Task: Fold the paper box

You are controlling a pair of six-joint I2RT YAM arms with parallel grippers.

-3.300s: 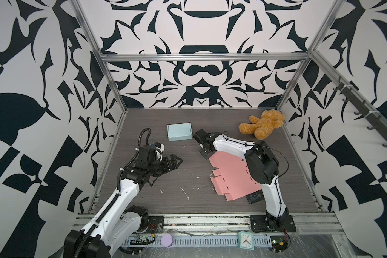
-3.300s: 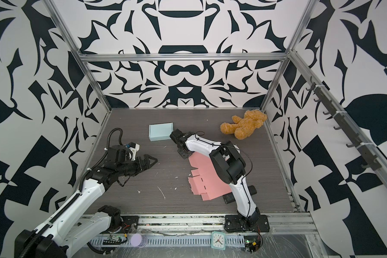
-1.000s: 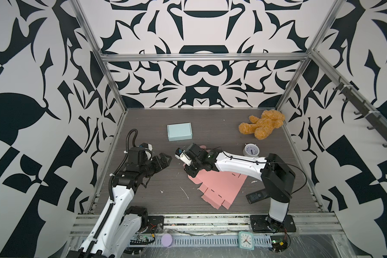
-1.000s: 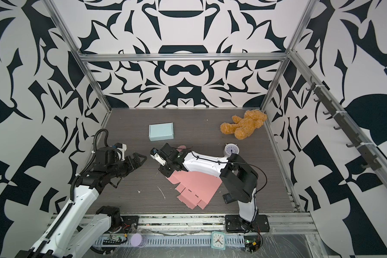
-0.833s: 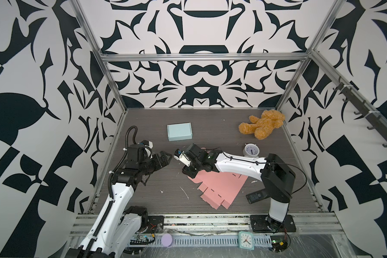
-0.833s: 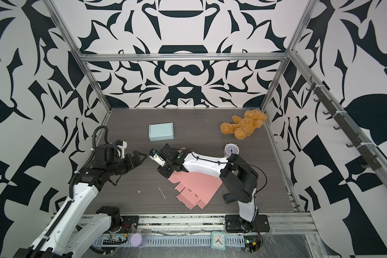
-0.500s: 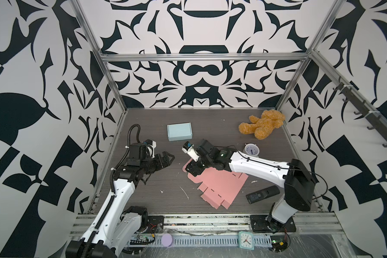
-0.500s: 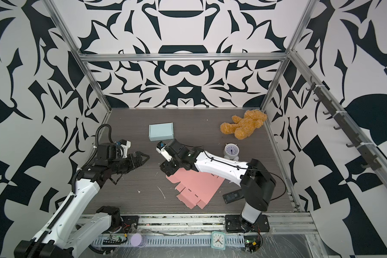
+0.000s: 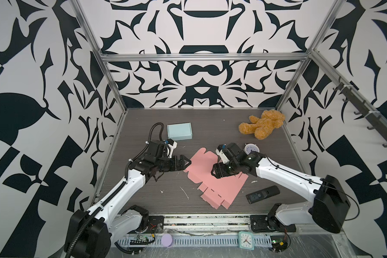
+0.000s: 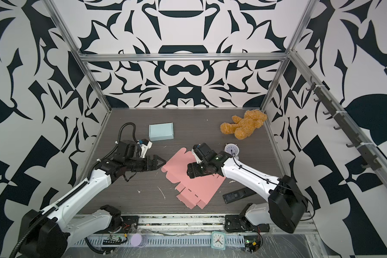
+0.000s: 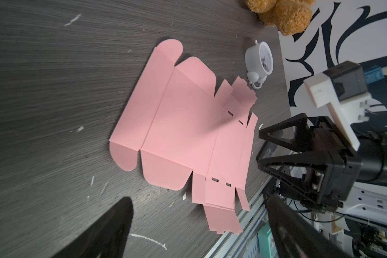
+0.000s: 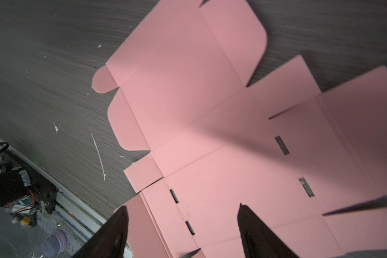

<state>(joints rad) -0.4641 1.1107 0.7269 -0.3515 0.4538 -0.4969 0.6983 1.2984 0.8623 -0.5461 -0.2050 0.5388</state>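
— Paper box (image 9: 219, 187): where?
— Flat, unfolded, mid-desk (image 9: 210, 125).
— Grippers?
— Left gripper (image 9: 186, 165) spread wide just beside its edge; right gripper (image 9: 213, 172) parted above it, holding nothing.

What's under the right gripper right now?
The flat pink box blank, unfolded on the table, lies beneath the open right gripper, which holds nothing. Whatever is under the blank itself is covered.

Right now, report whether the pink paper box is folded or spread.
Spread: the pink paper box lies flat on the table, no walls raised.
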